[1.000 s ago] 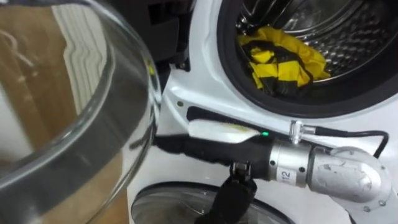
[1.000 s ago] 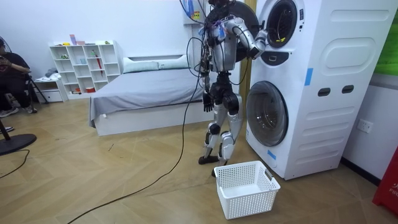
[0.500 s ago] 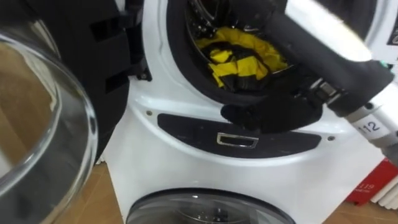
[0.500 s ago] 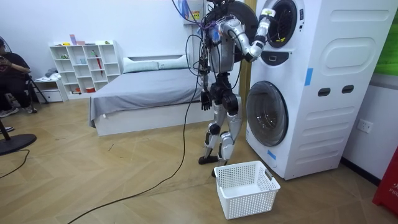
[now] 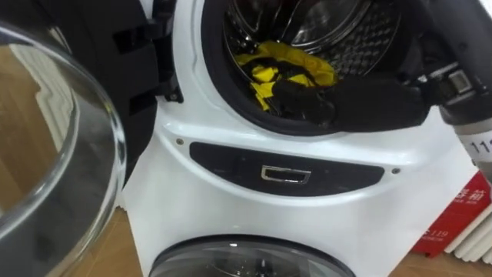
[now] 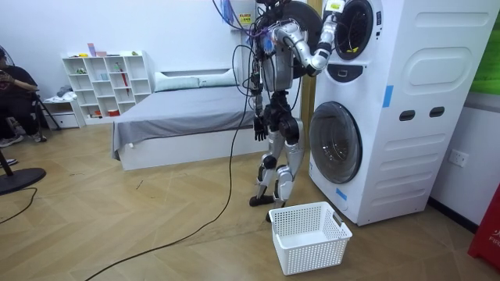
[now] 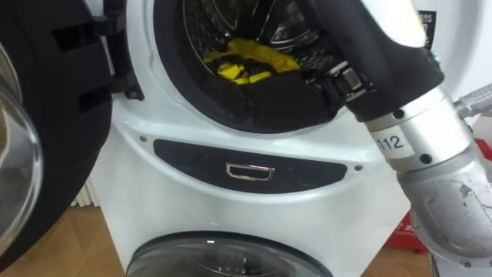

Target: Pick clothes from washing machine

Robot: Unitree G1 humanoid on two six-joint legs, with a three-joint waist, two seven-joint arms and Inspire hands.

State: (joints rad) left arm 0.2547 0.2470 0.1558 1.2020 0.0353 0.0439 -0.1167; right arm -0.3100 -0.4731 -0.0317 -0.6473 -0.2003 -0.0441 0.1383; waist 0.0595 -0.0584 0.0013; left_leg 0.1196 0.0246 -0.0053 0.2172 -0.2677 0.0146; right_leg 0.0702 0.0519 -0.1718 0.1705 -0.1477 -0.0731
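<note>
right hand (image 5: 304, 98) seemingly inside drum rim (image 5: 222, 78)

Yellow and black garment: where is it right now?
The garment lies low at the front of the open upper drum, upper centre of the left eye view, with the right hand at its lower right.
</note>
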